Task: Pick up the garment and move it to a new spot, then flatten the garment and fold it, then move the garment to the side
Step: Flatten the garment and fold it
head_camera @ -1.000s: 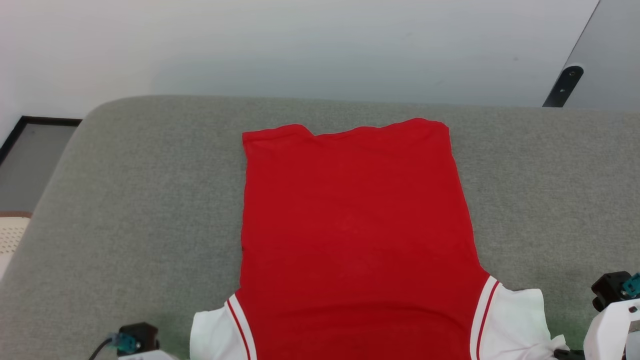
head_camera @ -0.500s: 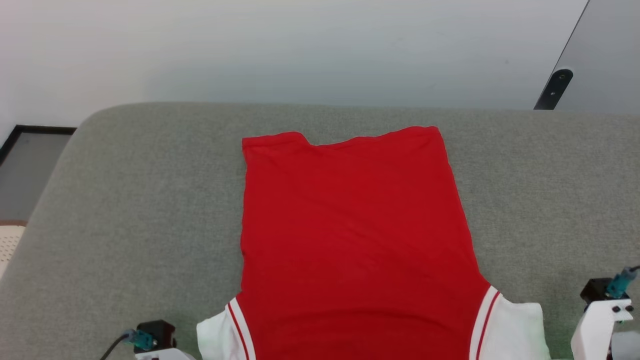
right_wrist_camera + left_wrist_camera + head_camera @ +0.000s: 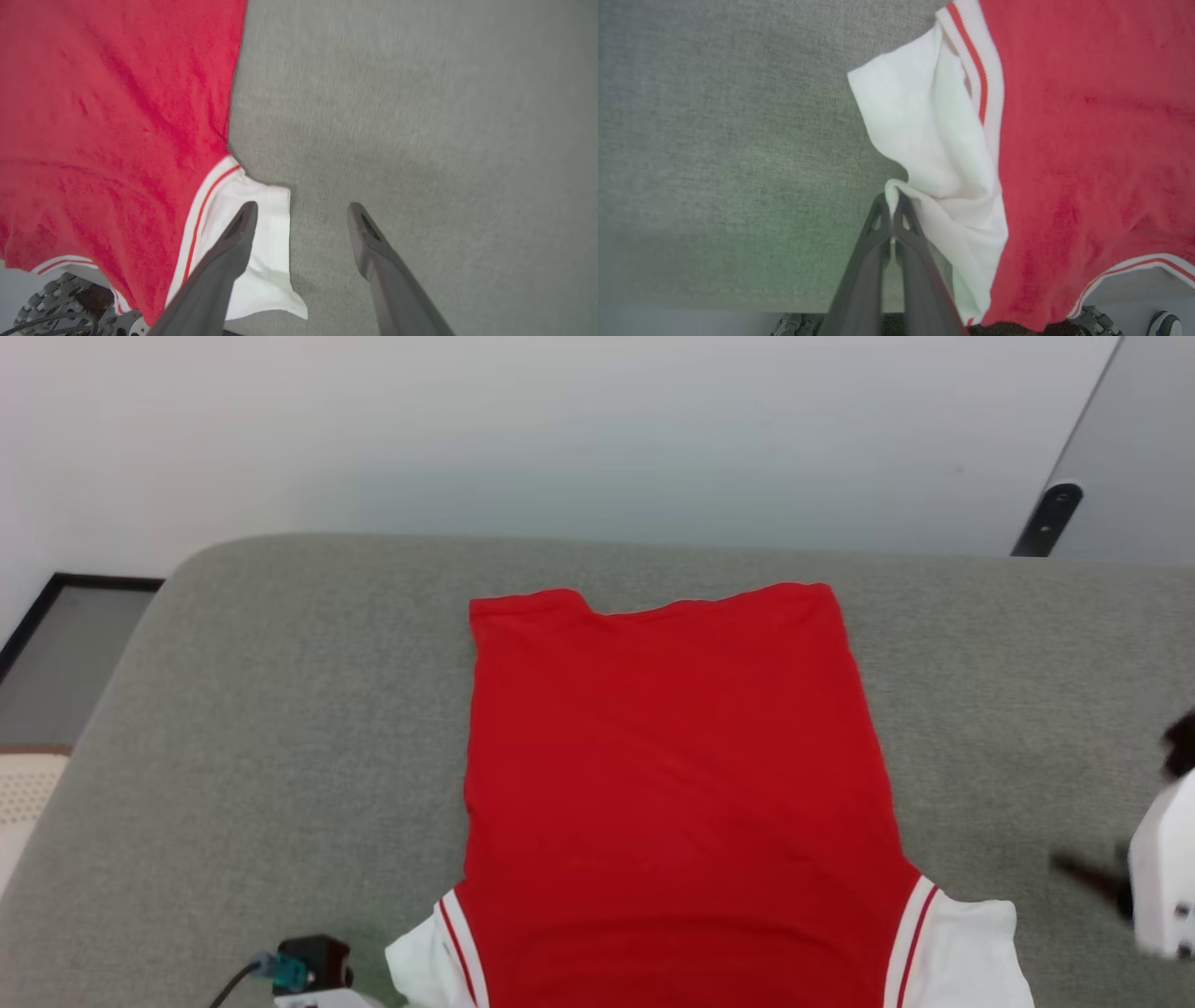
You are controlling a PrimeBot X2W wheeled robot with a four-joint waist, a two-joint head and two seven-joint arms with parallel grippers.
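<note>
The garment (image 3: 672,784), red with white sleeves and striped trim, lies flat and plain side up on the grey cushion (image 3: 280,709), its hem toward the wall. In the left wrist view my left gripper (image 3: 892,198) is shut on a pinched fold of the white sleeve (image 3: 924,140). My right gripper (image 3: 303,207) is open, one finger over the other white sleeve (image 3: 271,228), the other finger over bare cushion, nothing held between them. In the head view the right arm's pale wrist (image 3: 1162,868) is blurred at the right edge.
A white wall stands behind the cushion, with a dark bracket (image 3: 1046,518) at the upper right. Floor (image 3: 65,644) shows past the cushion's left end. The cushion's near edge and my base's wheels (image 3: 56,303) lie below the shirt's collar end.
The right gripper has opened, let go of the right sleeve and drawn up and outward. The sleeve now lies flat. The left gripper stays shut on its sleeve. The camera shifted slightly.
</note>
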